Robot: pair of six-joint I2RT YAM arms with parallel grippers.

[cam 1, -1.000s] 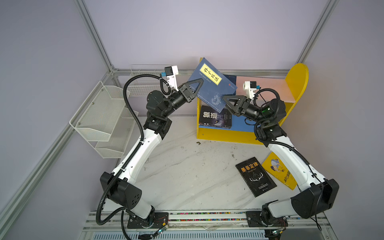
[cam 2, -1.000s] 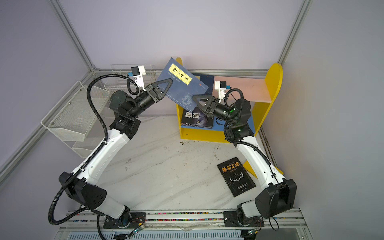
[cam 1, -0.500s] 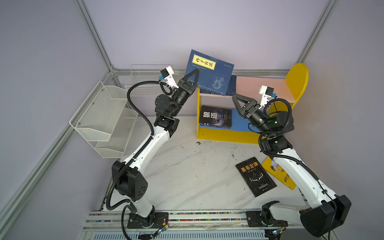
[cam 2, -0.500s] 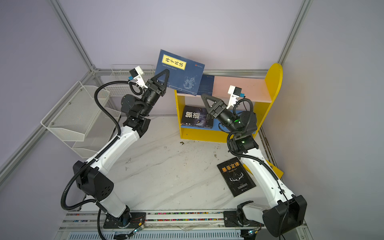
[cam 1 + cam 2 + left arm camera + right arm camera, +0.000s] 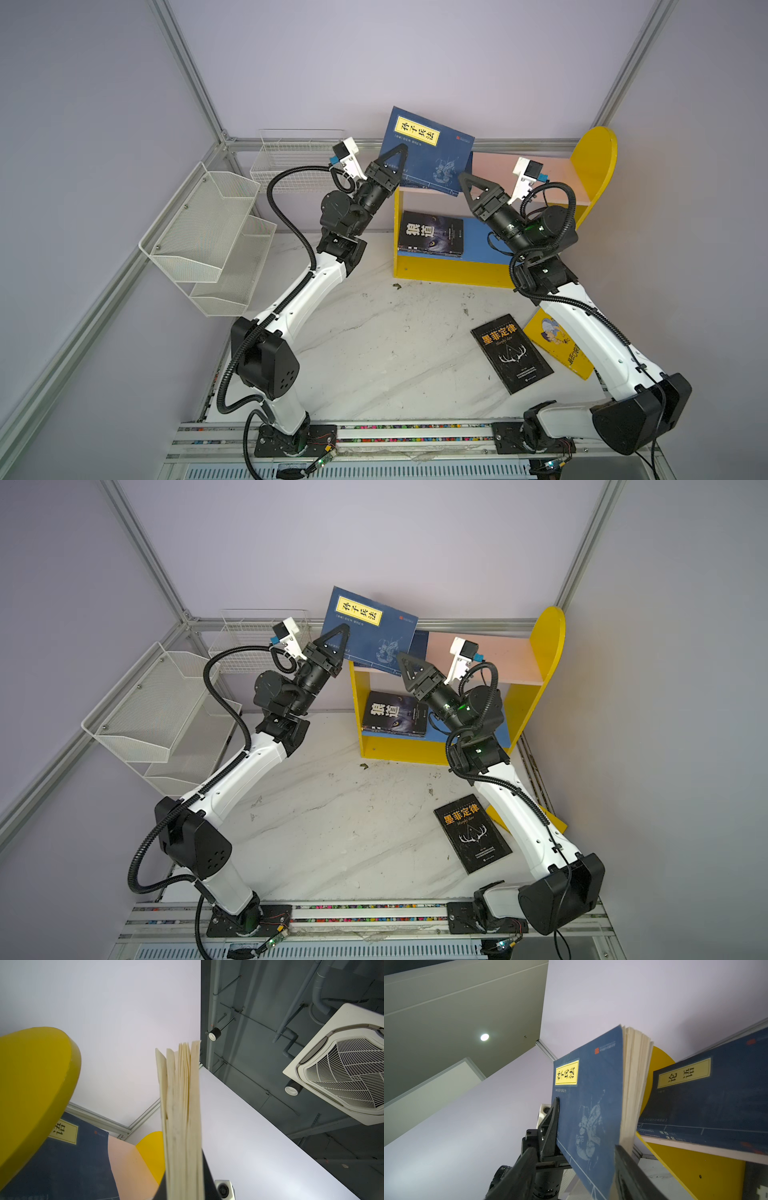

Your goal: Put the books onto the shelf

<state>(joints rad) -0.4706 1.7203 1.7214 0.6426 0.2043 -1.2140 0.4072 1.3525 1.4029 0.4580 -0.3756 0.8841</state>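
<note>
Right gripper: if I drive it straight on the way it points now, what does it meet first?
Most likely the navy book clamped by the left gripper. In the right wrist view its near corner already sits between the open jaws of the right gripper, though the remaining depth is unclear.

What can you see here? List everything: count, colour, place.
table: 1, white marble, beneath all
shelf: 1, yellow sides, pink and blue boards, table's back
held book: 1, navy, yellow label, raised over upper board
second navy book: 1, navy, on upper board
wolf-cover book: 1, black, on lower board
antler-cover book: 1, black, flat on table
yellow book: 1, yellow, table's right edge
mesh rack: 1, white, left side
wire basket: 1, white, back left corner
left gripper: 1, black, shut on held book
right gripper: 1, black, open, near held book
</note>
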